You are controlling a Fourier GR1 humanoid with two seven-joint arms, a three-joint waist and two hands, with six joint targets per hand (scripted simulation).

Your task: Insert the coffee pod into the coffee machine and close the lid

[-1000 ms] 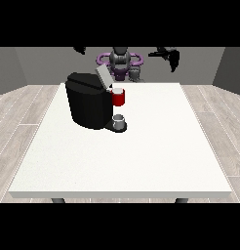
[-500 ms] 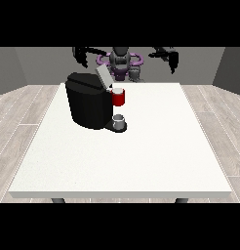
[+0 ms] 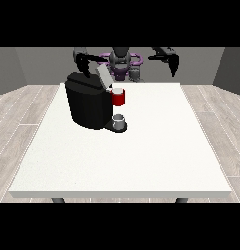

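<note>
White table [image 3: 141, 161], lid [image 3: 103, 77] tilted up-left.

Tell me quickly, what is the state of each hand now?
Black hand at the view's left: holds nothing, fingers cannot be told.
Black hand at the view's right: holds nothing, fingers cannot be told.

The coffee machine [image 3: 90, 105] hides the table [image 3: 141, 156] behind and under its black body, and its raised lid [image 3: 103, 78] covers part of the grey wall behind it. Whether a coffee pod sits in the red holder [image 3: 118, 97] cannot be told. The fingers of the hand at the view's left [image 3: 83, 63] blend into the machine's dark top; contact cannot be judged. The table's legs are cut off by the tabletop's front edge.
</note>
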